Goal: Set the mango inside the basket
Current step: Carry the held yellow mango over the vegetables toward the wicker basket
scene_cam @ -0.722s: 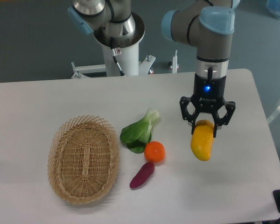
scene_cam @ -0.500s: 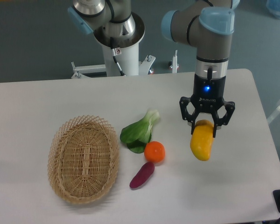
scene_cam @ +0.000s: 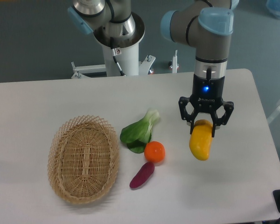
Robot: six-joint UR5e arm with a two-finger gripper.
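Fingers (scene_cam: 194,126) of the gripper (scene_cam: 205,125) clamped on the upper orange end of the mango (scene_cam: 200,140), which hangs below them, slightly tilted, its lower yellow end well above the white bench (scene_cam: 46,102). Gripper points down at a slant, blue indicator light lit on its body. Well to the left of the fingers sits the wicker basket (scene_cam: 83,187), nothing inside it. Between basket and fingers, resting on the bench: a green leafy vegetable (scene_cam: 139,130), an orange (scene_cam: 154,151) touching its lower edge, and a purple vegetable (scene_cam: 142,175) just below the orange.
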